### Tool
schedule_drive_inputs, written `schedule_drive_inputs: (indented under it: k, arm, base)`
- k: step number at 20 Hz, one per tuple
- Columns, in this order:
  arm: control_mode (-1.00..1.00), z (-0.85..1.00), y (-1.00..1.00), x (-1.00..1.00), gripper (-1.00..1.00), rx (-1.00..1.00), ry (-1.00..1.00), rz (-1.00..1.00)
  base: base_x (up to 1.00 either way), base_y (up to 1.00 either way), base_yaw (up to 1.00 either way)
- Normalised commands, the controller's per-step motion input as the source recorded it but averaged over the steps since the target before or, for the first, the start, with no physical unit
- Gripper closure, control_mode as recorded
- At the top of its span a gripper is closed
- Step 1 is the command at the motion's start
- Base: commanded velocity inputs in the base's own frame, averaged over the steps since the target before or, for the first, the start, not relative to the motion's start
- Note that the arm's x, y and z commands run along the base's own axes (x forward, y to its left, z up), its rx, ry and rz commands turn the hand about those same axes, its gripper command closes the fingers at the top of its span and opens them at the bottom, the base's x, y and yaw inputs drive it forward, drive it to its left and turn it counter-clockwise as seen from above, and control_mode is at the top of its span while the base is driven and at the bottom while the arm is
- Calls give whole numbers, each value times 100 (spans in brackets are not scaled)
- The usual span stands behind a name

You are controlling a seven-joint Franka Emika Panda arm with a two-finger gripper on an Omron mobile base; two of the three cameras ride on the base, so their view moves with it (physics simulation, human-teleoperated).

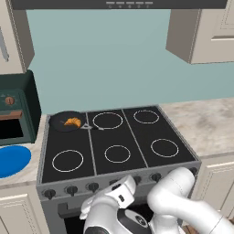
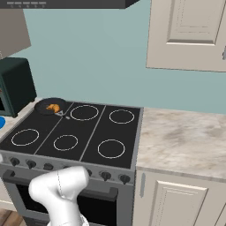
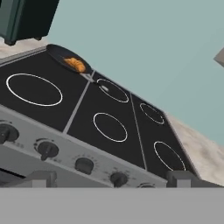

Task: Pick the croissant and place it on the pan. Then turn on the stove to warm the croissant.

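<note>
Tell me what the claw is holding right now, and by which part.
Nothing. The claw stands open and empty by the stove knobs; the croissant lies in the pan.

Croissant (image 2: 53, 107) sits in pan (image 2: 49, 106) on far-left burner of stove (image 2: 88, 132). Green toaster oven (image 2: 16, 84) left. Marble counter (image 2: 185, 141) right. Knobs along near panel.

- We see a dark green toaster oven (image 1: 16, 109) at the far left.
- We find a blue plate (image 1: 11, 160) before it.
- We note a marbled bench (image 2: 185, 139), cream cabinets (image 2: 190, 33) above.
</note>
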Motion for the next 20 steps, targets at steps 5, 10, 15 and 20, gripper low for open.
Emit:
schedule_drive_inputs:
  k: [5, 10, 15, 20]
  arm:
    - [-100, -37, 0, 0, -100, 3, 0, 2]
    - [-100, -41, 4, -2, -100, 11, 0, 8]
    - [-100, -38, 8, -4, -100, 11, 0, 10]
    - [-100, -31, 11, -1, -100, 12, -2, 10]
  base:
    - [0, 0, 0]
    - [0, 0, 0]
    - [0, 0, 0]
    - [0, 0, 0]
